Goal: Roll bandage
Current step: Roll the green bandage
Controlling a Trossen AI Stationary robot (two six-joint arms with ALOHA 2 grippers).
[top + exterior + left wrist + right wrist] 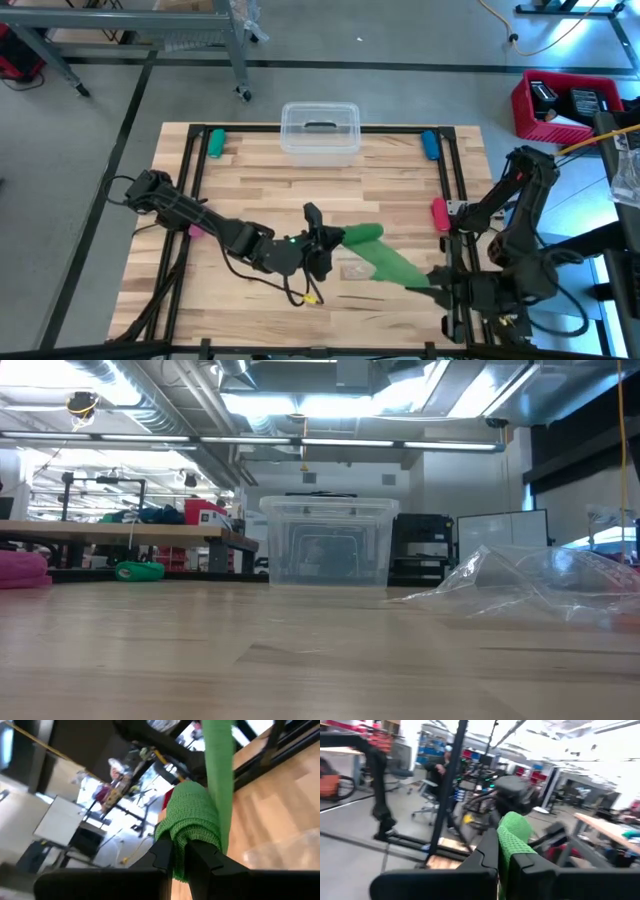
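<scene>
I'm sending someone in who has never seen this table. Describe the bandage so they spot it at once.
Start at the wooden table and look to its near half, right of centre, between the two dark arms. There the bandage, a bright green fabric strip, stretches from the left claw, shut on its partly rolled end, to the right claw, shut on the other. The small green cylinder sits alone at the far left corner.

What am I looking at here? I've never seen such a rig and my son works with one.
Two robot arms at a wooden table, filmed four ways: from overhead, from tabletop level, and from a camera on each wrist. The left tool pinches the rolled end of a green bandage; the right tool is shut on the other end, the strip stretched between them. A clear box sits at the far edge, and a clear plastic bag lies on the table.
</scene>
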